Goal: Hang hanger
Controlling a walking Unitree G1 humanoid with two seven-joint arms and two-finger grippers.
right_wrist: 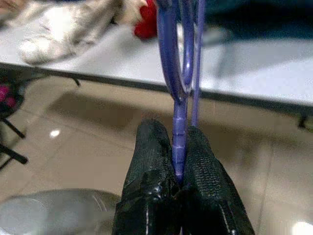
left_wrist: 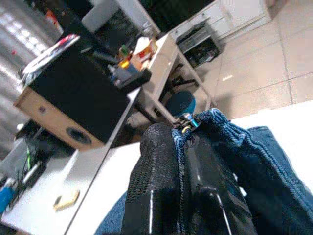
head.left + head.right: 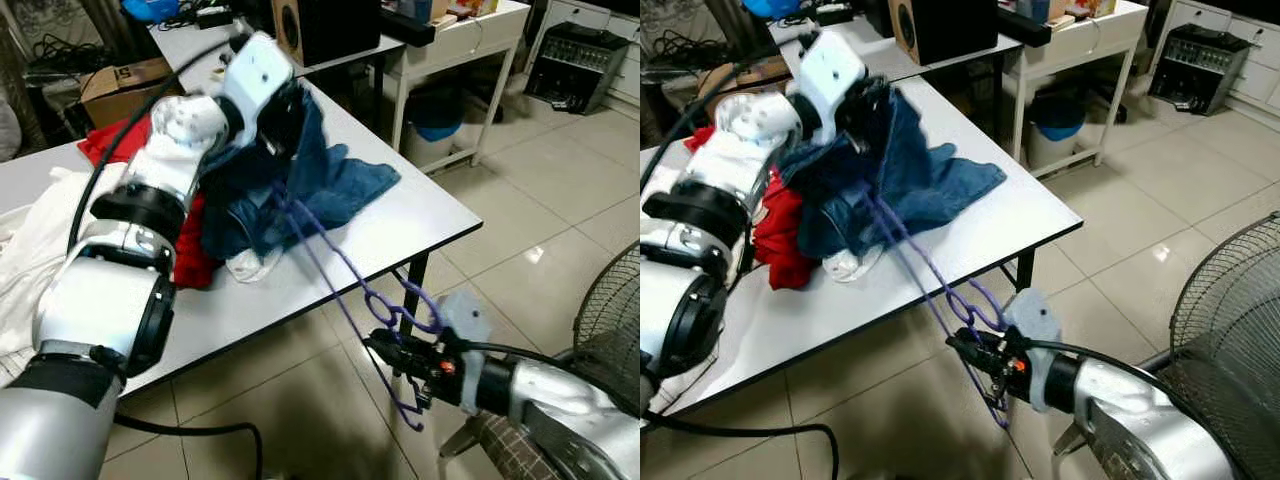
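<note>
A purple wire hanger [image 3: 340, 280] slants from the blue denim garment [image 3: 330, 185] on the white table [image 3: 400, 225] down past the table's front edge. My right gripper [image 3: 385, 345] is shut on the hanger's ribbed shoulder below the table edge, near the hook [image 3: 410, 305]. My left gripper [image 3: 285, 110] is raised over the table and shut on a fold of the blue denim garment [image 2: 234, 147], lifting it. The hanger's far end goes into the garment and is hidden there.
A red cloth [image 3: 195, 255] and white cloths [image 3: 30, 250] lie on the table beside the denim. A black speaker [image 3: 325, 25] stands at the back. A fan grille [image 3: 610, 320] is at the right. A blue bin [image 3: 435, 120] sits under a white desk.
</note>
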